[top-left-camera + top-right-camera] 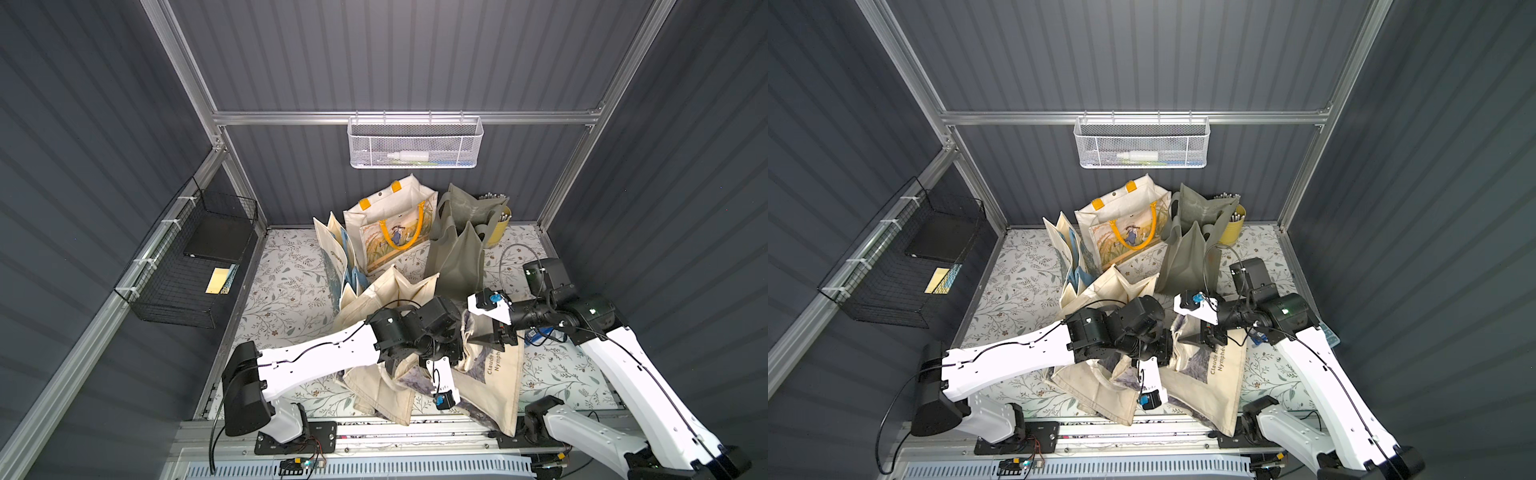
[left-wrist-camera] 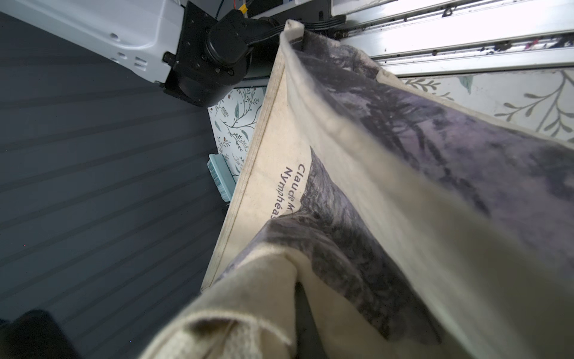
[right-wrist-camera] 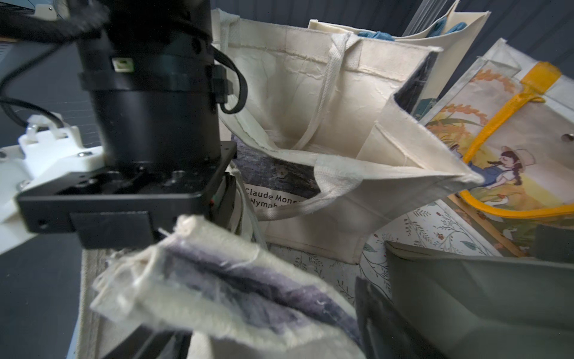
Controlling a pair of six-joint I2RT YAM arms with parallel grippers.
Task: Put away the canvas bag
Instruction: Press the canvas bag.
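Note:
The canvas bag (image 1: 500, 376) (image 1: 1219, 384), cream with a purple-grey print and "Claude Monet Nymphéas" lettering, lies crumpled at the table's front in both top views. My left gripper (image 1: 455, 351) (image 1: 1169, 353) is shut on a bunched fold of it. In the left wrist view the cloth (image 2: 403, 217) wraps over the gripper (image 2: 298, 326) and hides most of the fingers. My right gripper (image 1: 503, 336) (image 3: 264, 326) stands open around a folded edge of the bag (image 3: 217, 279), one dark finger (image 3: 372, 310) beside the cloth.
Behind stand a cream open tote (image 1: 399, 291), an illustrated tote with yellow handles (image 1: 395, 232), a grey-green tote (image 1: 457, 249), a cream and blue tote (image 1: 336, 253) and a yellow cup (image 1: 498, 230). A white mesh basket (image 1: 415, 141) and a black wire basket (image 1: 187, 266) hang on the walls.

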